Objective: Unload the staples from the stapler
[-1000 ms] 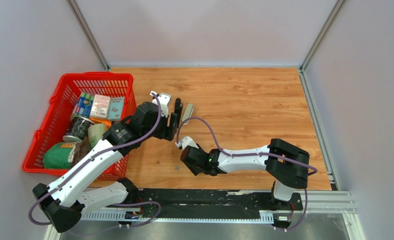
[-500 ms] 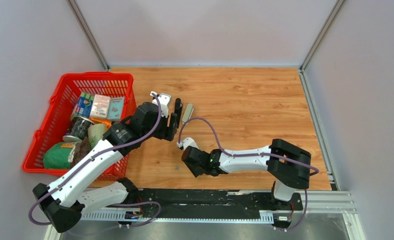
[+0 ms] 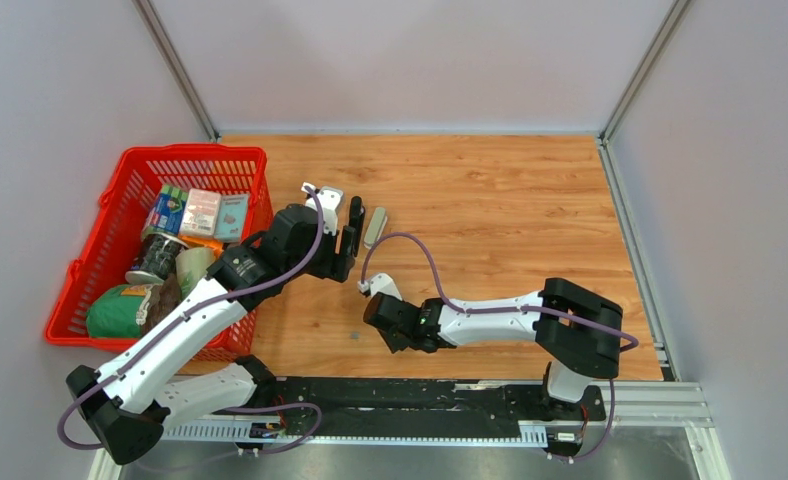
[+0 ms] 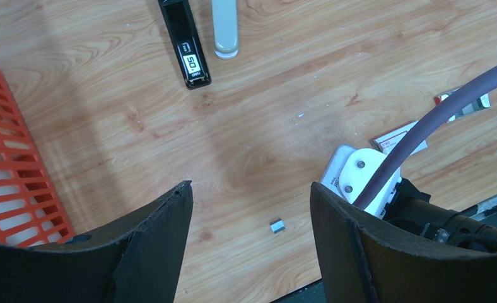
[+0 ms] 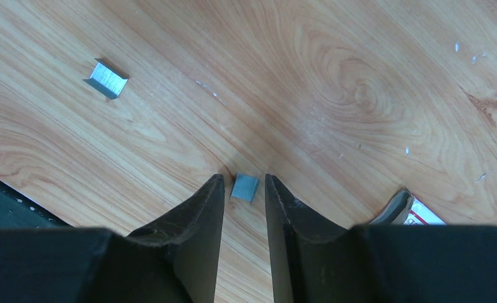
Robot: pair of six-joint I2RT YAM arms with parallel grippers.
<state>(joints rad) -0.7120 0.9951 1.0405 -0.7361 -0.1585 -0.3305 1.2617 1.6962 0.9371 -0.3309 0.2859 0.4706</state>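
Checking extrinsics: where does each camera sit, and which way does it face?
Top external: above and behind the bases, facing down on the table; left arm and right arm show whole.
Left wrist: on the left arm, facing down at the stapler; left gripper frames the view, and the right arm's wrist intrudes.
Right wrist: low over the wood, facing down; right gripper straddles a clump of staples.
Shared: both wrist views catch a second, loose clump.

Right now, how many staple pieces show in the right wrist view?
2: one staple piece upper left, another between the tips of the right claw; more may be hidden.
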